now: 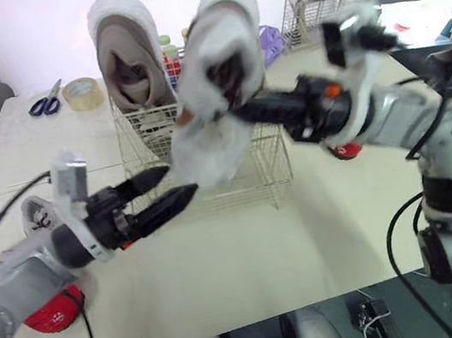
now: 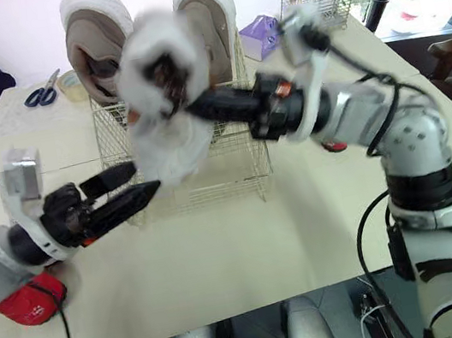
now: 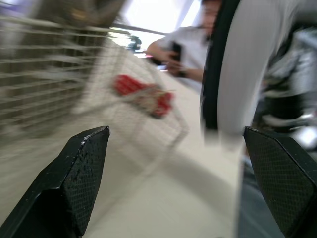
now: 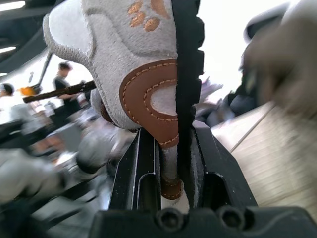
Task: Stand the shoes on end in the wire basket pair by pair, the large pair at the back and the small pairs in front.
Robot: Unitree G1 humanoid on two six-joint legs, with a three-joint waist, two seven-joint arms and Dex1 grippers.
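Note:
The wire basket stands mid-table with the large beige pair upright on end at its back. My right gripper is shut on the middle of a small white shoe, which has a brown side patch, and holds it in the air over the basket's front. The shoe partly hides the right-hand large shoe. My left gripper is open, its fingers wide apart, just in front of the basket and below the held shoe.
A red shoe and a small pale shoe lie on the table by my left arm. Another red shoe lies right of the basket. Scissors, tape and a wire rack sit at the back. A person sits at the right.

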